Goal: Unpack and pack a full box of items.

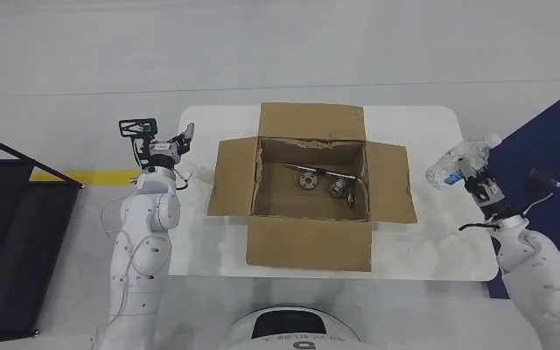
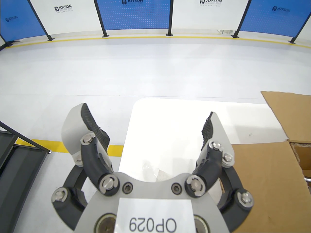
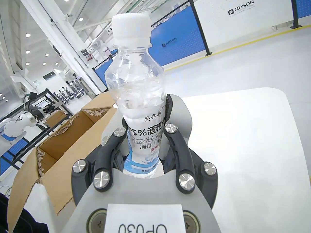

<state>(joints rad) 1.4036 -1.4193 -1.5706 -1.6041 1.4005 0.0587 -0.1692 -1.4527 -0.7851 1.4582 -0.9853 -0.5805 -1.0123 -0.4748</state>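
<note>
Your right gripper (image 3: 145, 112) is pinching the clear bottle (image 3: 136, 83) by its labelled lower half, with the cap pointing away from the wrist. It holds the bottle above the worktop's (image 1: 420, 236) right edge, apart from the open box (image 1: 308, 245) at the middle. Your left gripper (image 2: 148, 115) is spread and empty over the left edge, beside the box's left flap.

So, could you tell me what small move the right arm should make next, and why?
Probably set the bottle down on the bare table beside the box. The right hand is shut on it, out by the table's right edge, and metal parts lie in the open box, which suggests unpacking; if packing, it should go over the box instead.
</note>
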